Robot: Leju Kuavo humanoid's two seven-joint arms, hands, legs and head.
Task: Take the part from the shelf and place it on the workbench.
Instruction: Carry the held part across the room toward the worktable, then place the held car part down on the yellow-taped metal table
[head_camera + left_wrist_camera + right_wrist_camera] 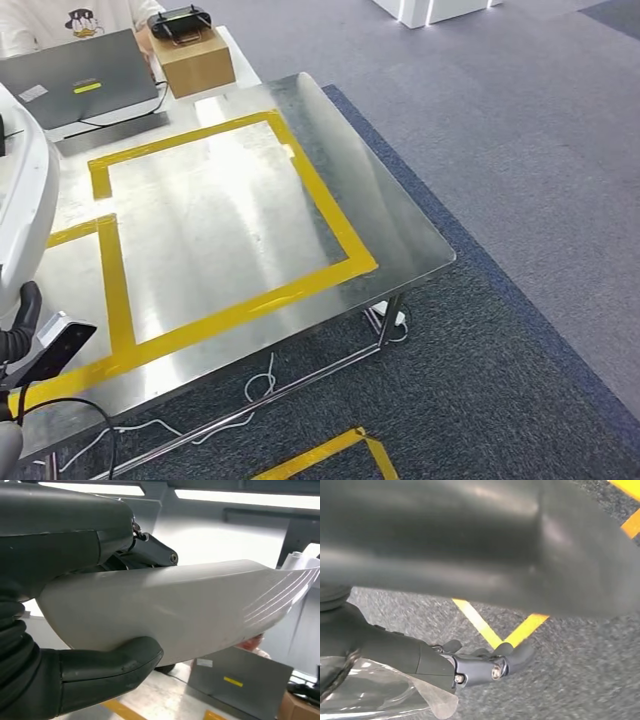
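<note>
From my head view the workbench (226, 200) lies ahead, its yellow-taped frame (317, 190) marking where the part goes. At my left wrist, my left hand (94, 600) clamps the white part (196, 610) between thumb and fingers, keeping it off the bench. At my right wrist, my right hand (478, 667) hangs over carpet; I cannot tell its grip.

Shiny brushed-metal workbench (226, 220); smooth glossy plastic part (181, 610)
</note>
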